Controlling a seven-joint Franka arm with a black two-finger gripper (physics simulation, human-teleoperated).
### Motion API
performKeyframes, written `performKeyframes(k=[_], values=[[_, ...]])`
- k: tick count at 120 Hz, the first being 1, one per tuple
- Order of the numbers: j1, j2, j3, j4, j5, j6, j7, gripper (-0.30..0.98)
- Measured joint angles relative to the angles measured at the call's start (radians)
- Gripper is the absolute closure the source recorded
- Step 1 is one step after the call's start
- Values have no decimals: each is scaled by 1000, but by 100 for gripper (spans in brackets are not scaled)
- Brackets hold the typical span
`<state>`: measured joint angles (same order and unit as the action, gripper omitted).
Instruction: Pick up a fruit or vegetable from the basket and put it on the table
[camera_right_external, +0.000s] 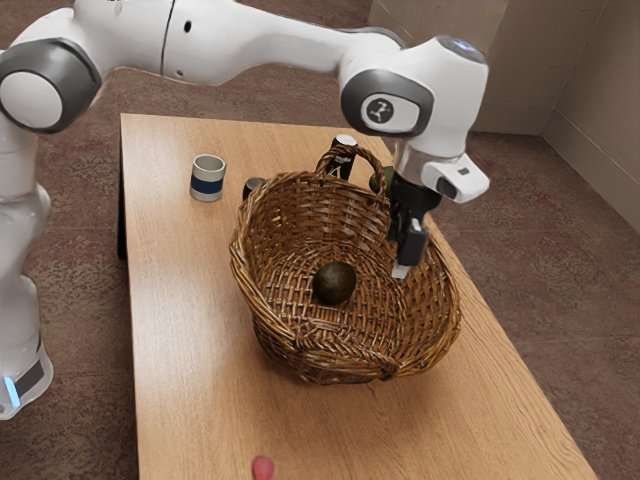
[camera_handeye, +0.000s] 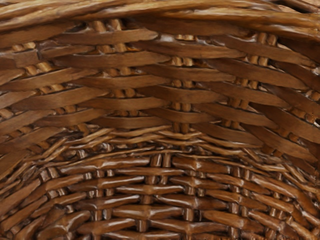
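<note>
Reaching: the arm (camera_right_external: 250, 40) comes in from the exterior view's upper left, above the table, and bends down at its wrist.
Claw (camera_right_external: 400, 262): points down, slightly tilted, over the basket's opening, in front of the inner wall toward the exterior view's right; whether it is apart or together, I cannot tell.
Dark round fruit (camera_right_external: 334, 284): lies on the basket's floor, apart from the claw.
Basket (camera_right_external: 300, 358): brown wicker with a hooped handle, standing on the table; the wrist view shows its curved wall, rim and woven floor.
Table: pale wood (camera_right_external: 185, 330), with long grain.
Mug (camera_right_external: 208, 178): white with a blue band, upright near the table's far corner at the exterior view's left.
Behind basket: a black can (camera_right_external: 342, 158) with a white top, a green thing (camera_right_external: 378, 181) and a small dark thing (camera_right_external: 253, 187), all partly hidden.
Pink thing (camera_right_external: 263, 468): on the table, at the exterior view's lower edge.
Room: mottled brownish floor (camera_right_external: 560, 240), plain beige walls (camera_right_external: 500, 60).
</note>
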<state>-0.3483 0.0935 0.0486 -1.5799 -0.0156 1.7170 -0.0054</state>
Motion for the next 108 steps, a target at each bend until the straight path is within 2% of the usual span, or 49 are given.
performKeyframes(k=[9, 27, 60, 84, 108], values=[[-21, -14, 30, -39, 9, 45, -14, 0], [8, -18, 68, -54, 13, 112, -138, 0], [-3, -4, 77, -61, -32, 158, -363, 0], [-24, -103, 77, -228, -39, 168, -481, 0], [-56, -122, 120, -279, -35, 172, -565, 0]])
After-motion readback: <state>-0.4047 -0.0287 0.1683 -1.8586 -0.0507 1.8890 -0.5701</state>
